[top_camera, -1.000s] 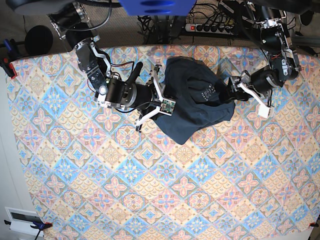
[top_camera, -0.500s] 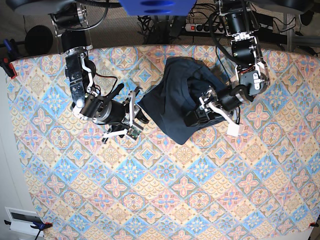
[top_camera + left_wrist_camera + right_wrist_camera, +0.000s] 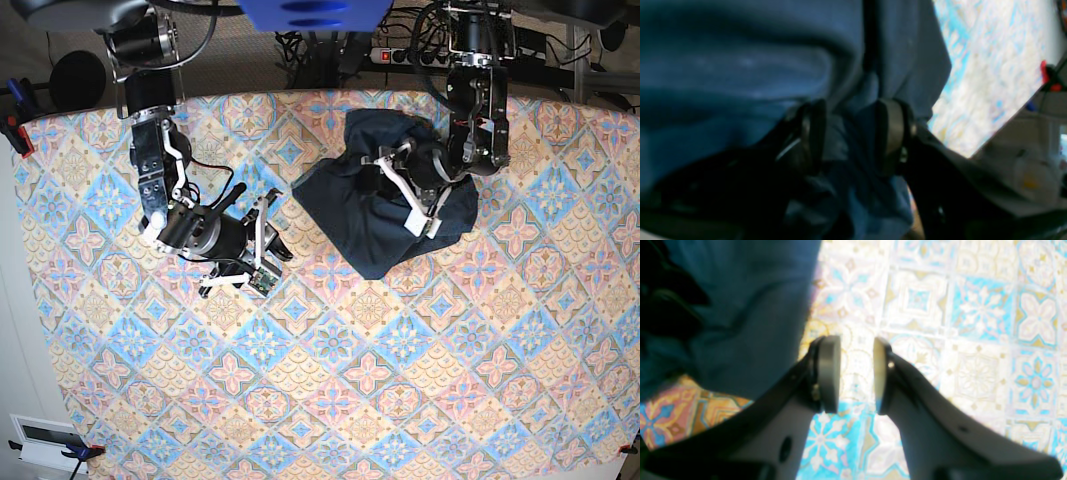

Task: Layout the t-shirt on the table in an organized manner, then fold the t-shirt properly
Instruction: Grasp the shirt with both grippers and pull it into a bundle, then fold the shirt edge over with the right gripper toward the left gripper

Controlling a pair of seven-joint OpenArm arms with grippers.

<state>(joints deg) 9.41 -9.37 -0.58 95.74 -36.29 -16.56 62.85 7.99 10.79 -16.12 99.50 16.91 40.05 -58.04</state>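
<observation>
Toward the far middle of the table (image 3: pixel 120 400) lies the t-shirt (image 3: pixel 370 210), a bunched dark navy heap w/ folds stacked over each other, not spread at all; one corner pokes out to the left, another down toward the near side. The left gripper (image 3: pixel 850 133) sits on the heap's right part, jaws pinching a ridge of cloth between the pads, fabric bulging above & below them in the wrist view. The right gripper (image 3: pixel 857 373) is apart from the shirt, over bare patterned cloth just left of the heap's edge, jaws parted w/ nothing between. Handling, as I judge it: v. light, limp, no stiffness, so it will drape & sag from any pinch pt and drag the rest along; the tablecloth prob. gives some friction. A grab mid-heap likely catches several layers at once. Better holds would be a single-layer hem, shoulder seam or sleeve edge, two pts well apart so it can be pulled flat. Can't tell from these views which visible corner is hem or sleeve.
</observation>
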